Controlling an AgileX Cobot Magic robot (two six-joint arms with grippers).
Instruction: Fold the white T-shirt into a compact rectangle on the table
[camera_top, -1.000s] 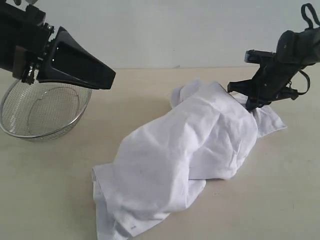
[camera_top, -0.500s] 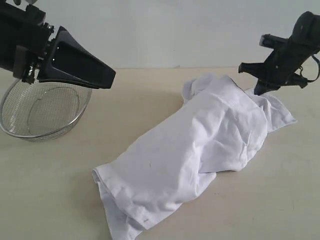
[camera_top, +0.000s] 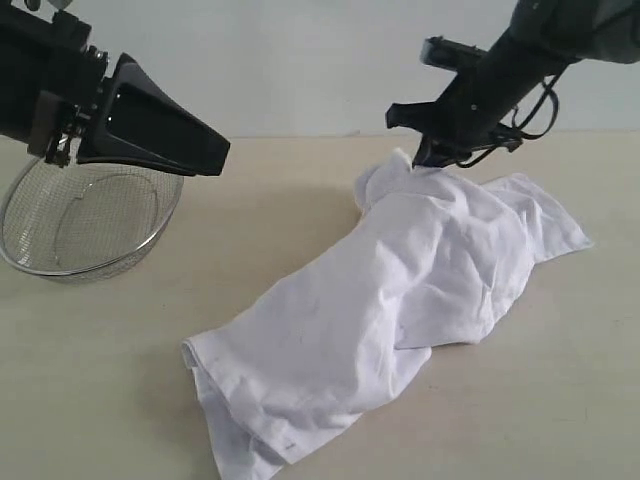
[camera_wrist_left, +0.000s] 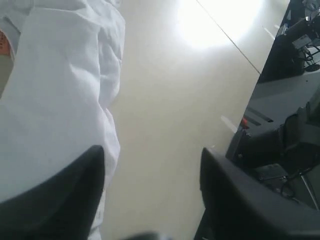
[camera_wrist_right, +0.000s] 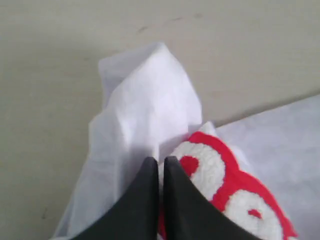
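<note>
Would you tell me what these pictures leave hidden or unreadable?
- Red lettering on the white T-shirt: right wrist view, cut by the right gripper and frame edge; exterior view, folded inside.
- Orange neck tag: left wrist view, cut by the edge.
- Mesh basket's far rim: exterior view, behind the left gripper.

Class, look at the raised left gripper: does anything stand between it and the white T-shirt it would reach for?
Nothing visible does. Only a stretch of the table lies between the left gripper, jaws open, and the white T-shirt. The mesh basket sits beneath the gripper, on the side away from the shirt.
</note>
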